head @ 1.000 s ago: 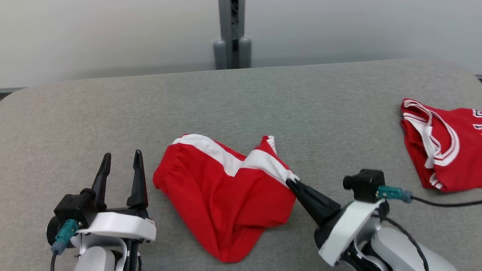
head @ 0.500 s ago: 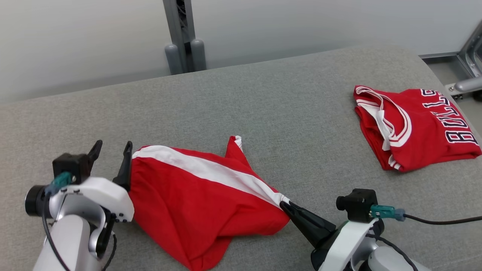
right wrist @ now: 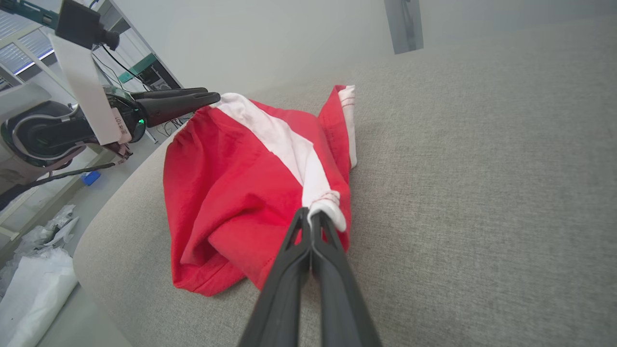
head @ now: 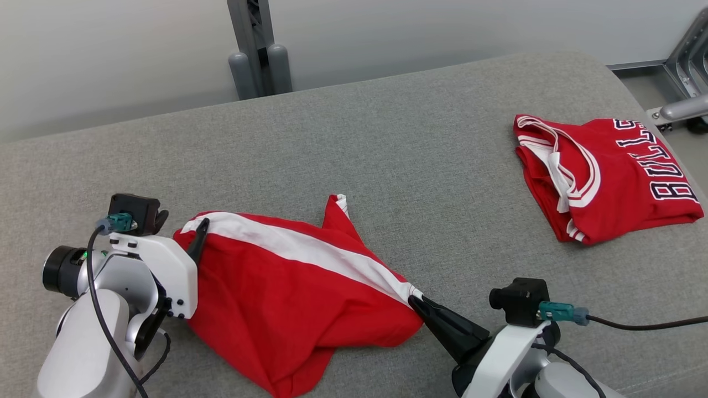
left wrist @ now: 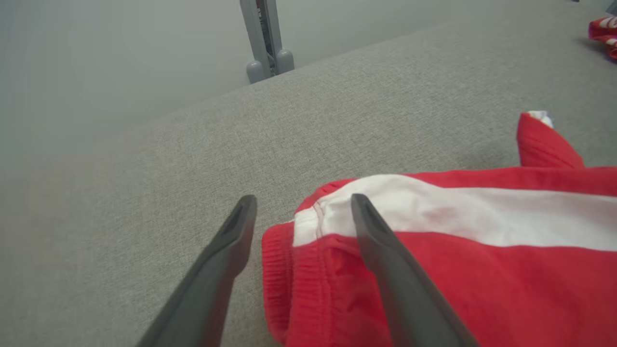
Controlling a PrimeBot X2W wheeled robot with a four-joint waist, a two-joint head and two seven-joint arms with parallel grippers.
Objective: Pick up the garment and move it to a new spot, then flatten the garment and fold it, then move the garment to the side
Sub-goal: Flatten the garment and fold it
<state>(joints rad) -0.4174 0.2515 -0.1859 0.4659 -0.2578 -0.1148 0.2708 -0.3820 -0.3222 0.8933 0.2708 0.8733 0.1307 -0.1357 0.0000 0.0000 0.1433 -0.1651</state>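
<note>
The garment (head: 287, 298) is a pair of red shorts with a white stripe, lying crumpled on the grey padded table (head: 420, 166). My right gripper (head: 414, 300) is shut on the stripe's right end, and the pinched white hem (right wrist: 328, 205) shows at its tips (right wrist: 311, 214) in the right wrist view. My left gripper (head: 182, 226) stands open at the garment's left end. In the left wrist view the ribbed waistband corner (left wrist: 289, 241) lies between its spread fingers (left wrist: 302, 205), and the right finger lies over the red cloth (left wrist: 458, 270).
A second red jersey (head: 603, 177) with dark lettering lies folded at the table's right end. A grey post (head: 255, 50) stands behind the far edge, and a metal frame (head: 686, 72) is beyond the right edge. Bare table stretches between the two garments.
The head camera has turned right. My left gripper has moved down to the garment's left end, still open. The garment lies spread out longer. The right gripper keeps its hold.
</note>
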